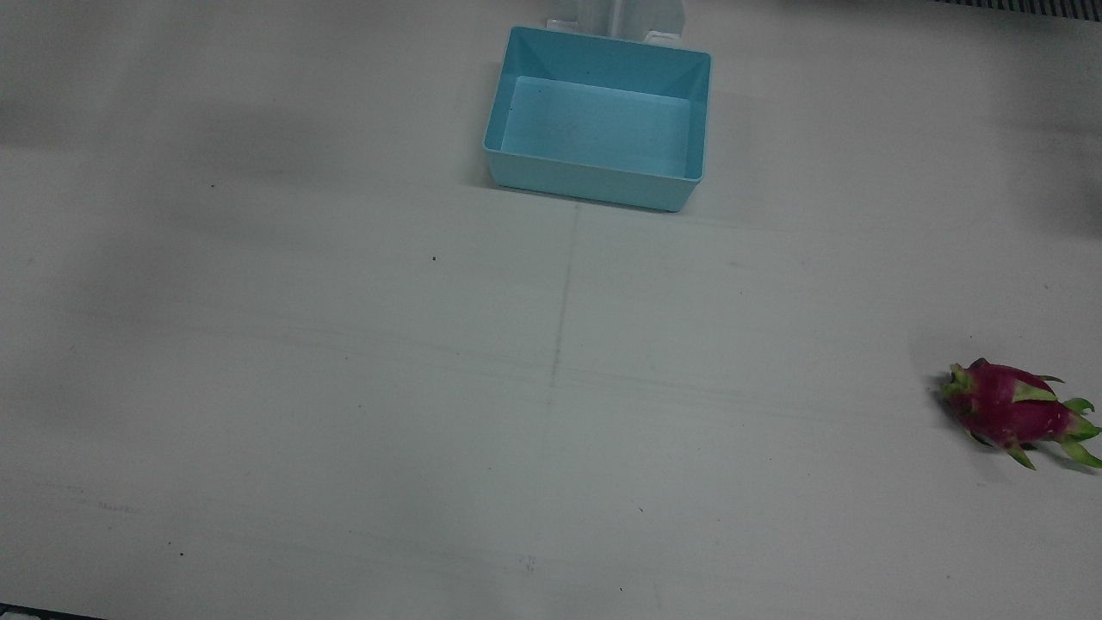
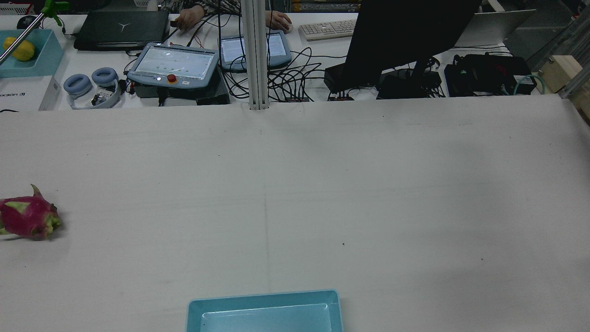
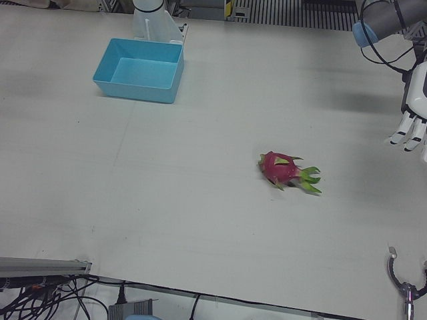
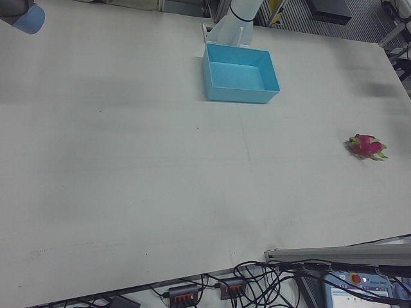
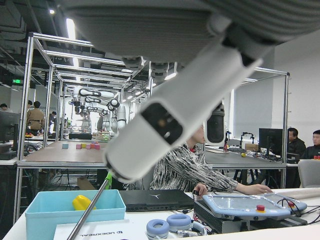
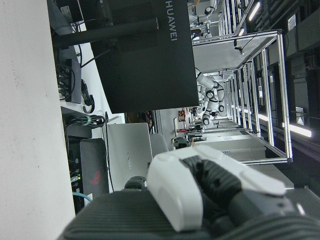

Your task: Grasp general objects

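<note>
A pink dragon fruit [image 1: 1012, 413] with green scales lies on its side on the white table, far out on my left arm's side; it also shows in the rear view [image 2: 27, 216], left-front view [image 3: 283, 168] and right-front view [image 4: 366, 146]. My left hand [image 3: 408, 123] hangs in the air above and beside the fruit, well apart from it, fingers pointing out nearly level, holding nothing. One of its fingers [image 5: 175, 120] crosses the left hand view. My right hand [image 6: 200, 185] shows only in its own view, high off the table, holding nothing.
An empty light-blue bin [image 1: 594, 172] stands by the arms' pedestals, at the table's middle; it also shows in the rear view [image 2: 262, 299]. Beyond the far table edge are an aluminium post [image 2: 255, 55], teach pendants, a monitor and cables. My right arm's elbow [image 4: 26, 16] is at the corner.
</note>
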### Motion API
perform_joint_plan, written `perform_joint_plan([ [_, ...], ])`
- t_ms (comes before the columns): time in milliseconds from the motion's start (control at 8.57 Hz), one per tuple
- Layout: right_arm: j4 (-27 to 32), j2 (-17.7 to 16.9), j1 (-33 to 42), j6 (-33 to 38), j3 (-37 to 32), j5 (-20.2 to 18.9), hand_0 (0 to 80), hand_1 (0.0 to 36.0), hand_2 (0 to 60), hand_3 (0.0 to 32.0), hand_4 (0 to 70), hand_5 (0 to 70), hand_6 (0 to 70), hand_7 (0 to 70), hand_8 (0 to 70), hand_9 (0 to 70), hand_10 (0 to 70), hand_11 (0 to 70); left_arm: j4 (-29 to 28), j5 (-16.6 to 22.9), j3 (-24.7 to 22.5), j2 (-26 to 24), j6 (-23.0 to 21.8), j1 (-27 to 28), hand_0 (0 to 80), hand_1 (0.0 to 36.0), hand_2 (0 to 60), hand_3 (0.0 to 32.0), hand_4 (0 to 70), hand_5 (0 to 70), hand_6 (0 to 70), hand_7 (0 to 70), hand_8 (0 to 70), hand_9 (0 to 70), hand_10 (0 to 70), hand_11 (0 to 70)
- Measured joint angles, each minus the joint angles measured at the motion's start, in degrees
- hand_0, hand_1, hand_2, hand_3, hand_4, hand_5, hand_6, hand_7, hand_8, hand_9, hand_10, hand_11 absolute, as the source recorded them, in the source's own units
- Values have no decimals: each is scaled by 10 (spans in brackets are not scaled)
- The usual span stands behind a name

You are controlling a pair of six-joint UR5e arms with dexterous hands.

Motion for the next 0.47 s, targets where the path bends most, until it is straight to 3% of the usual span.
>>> perform_joint_plan([
  [117,0,0,0,0,0,0,0,0,0,0,0,0,0,0,0,0,0,0,10,-4,-2,-6,11,9,800,360,600,0,56,700,57,528,1,91,0,0],
  [233,0,0,0,0,0,0,0,0,0,0,0,0,0,0,0,0,0,0,21,-10,-6,-8,19,25,30,191,600,0,149,700,61,501,2,86,0,0],
  [350,0,0,1,0,0,0,0,0,0,0,0,0,0,0,0,0,0,0,29,-15,-10,-8,24,39,101,0,19,0,226,700,80,485,6,83,0,0],
  [467,0,0,1,0,0,0,0,0,0,0,0,0,0,0,0,0,0,0,33,-17,-12,-8,26,48,21,205,600,0,245,700,83,469,6,79,0,0],
])
